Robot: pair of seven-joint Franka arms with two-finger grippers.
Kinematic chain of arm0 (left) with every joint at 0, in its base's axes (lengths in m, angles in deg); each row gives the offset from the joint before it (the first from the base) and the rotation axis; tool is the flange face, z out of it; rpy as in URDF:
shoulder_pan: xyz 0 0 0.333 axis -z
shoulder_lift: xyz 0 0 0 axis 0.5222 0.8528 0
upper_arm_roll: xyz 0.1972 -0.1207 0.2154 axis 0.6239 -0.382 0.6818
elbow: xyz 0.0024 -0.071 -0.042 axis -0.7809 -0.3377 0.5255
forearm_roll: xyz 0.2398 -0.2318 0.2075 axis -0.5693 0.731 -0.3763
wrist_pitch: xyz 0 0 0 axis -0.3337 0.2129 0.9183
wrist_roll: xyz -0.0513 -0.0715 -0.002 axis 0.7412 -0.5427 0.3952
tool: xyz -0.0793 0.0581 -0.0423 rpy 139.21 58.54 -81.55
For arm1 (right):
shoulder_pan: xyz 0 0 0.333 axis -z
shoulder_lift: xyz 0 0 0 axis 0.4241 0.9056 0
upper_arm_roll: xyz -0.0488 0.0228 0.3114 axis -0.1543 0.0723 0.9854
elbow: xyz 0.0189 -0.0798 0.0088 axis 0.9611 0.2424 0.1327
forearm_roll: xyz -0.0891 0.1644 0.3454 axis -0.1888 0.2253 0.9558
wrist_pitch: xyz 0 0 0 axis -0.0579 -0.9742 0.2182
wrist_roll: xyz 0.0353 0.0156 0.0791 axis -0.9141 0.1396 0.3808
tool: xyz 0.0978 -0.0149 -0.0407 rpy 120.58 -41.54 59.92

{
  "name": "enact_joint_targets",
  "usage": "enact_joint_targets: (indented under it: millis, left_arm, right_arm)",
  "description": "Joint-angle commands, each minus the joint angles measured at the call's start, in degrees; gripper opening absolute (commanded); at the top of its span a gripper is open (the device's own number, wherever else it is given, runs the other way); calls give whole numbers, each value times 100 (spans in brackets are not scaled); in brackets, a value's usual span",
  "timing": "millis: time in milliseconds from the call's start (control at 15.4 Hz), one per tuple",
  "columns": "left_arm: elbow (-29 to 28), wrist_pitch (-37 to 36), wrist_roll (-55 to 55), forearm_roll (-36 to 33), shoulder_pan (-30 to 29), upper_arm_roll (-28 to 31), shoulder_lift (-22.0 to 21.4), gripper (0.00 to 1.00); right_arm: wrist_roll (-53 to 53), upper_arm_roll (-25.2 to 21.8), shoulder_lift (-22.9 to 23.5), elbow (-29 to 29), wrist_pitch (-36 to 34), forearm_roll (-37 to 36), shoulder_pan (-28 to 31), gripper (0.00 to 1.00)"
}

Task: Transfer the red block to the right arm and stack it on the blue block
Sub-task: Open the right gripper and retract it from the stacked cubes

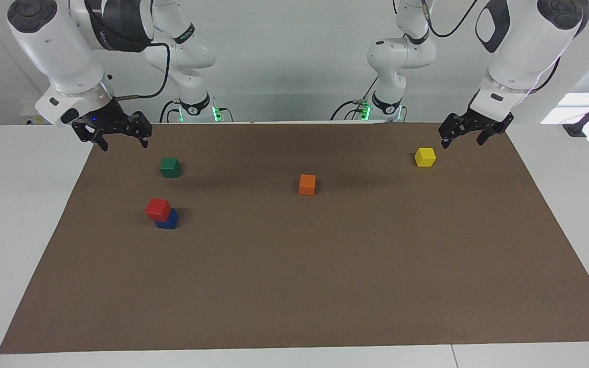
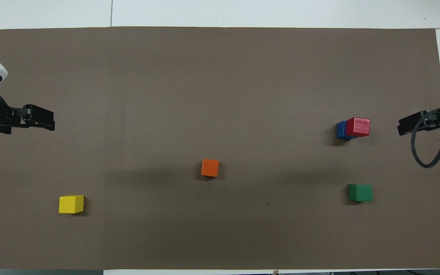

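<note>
Both grippers hang empty with fingers spread apart: the left gripper over the mat's edge by the yellow block, the right gripper at the green block's end of the mat. Farther out, the red block sits on the blue block, turned askew and overhanging toward the right arm's end of the table.

Matt brown mat, paper or thin card by the look, flat and creaseless out to its edges. Smooth painted cubes, perhaps wood: red block, blue block, green cube, orange cube, yellow cube. Glossy white arm casings, matt black grippers.
</note>
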Motion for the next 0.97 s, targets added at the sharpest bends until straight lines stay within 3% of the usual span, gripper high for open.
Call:
enact_joint_targets:
  millis: [0, 907]
  left_arm:
    - [22, 47, -71, -83, 79, 37, -56, 100]
    - [-22, 56, -80, -83, 62, -60, -231, 100]
  right_arm:
    - [164, 22, -162, -58, -135, 59, 130, 100]
    - [128, -172, -224, -67, -240, 112, 113, 100]
